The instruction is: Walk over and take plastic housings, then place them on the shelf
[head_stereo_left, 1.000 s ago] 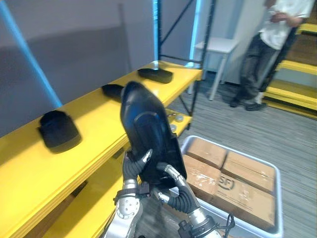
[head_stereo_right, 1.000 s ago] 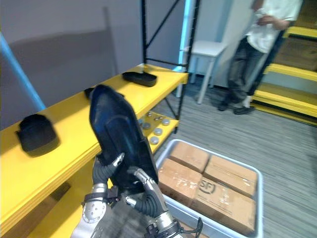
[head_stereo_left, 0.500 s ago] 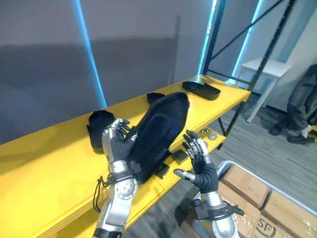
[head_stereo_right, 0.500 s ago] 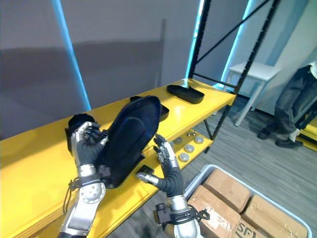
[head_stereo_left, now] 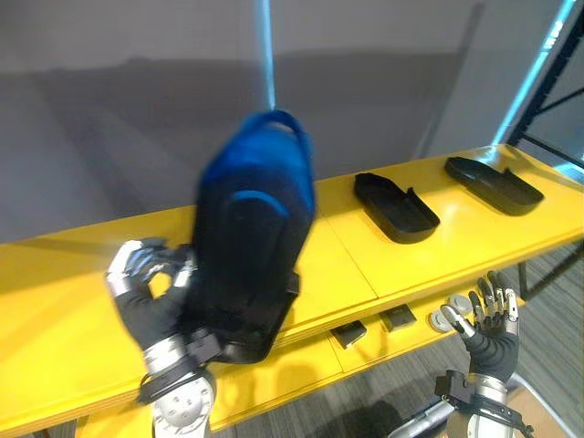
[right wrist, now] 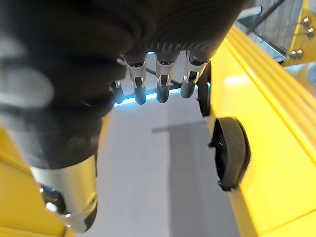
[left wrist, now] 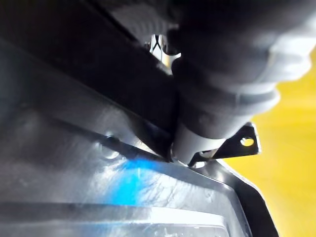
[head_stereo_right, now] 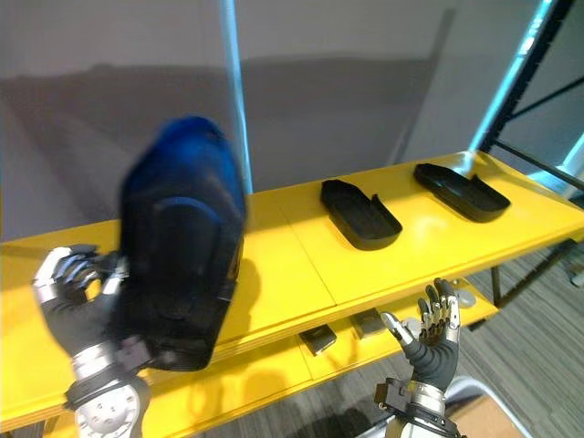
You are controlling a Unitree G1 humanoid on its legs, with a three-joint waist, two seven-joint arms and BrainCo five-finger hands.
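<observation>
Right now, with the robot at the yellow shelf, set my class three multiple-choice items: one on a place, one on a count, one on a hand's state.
1. Where is the large black housing?
A. Flat on the lower shelf
B. Upright in the left hand, at the top shelf
C. On the floor

2. How many other black housings lie in sight on the top shelf to its right?
A. None
B. Four
C. Two

3. What is the state of the right hand?
A. Open and holding nothing
B. Curled round a housing
C. Pinching a small part

Answers:
1 B: the left hand's fingers curl round the housing's edge and it stands on end by the yellow board.
2 C: two shallow black shells lie side by side there.
3 A: its fingers point up, straight and spread, below the shelf edge.
</observation>
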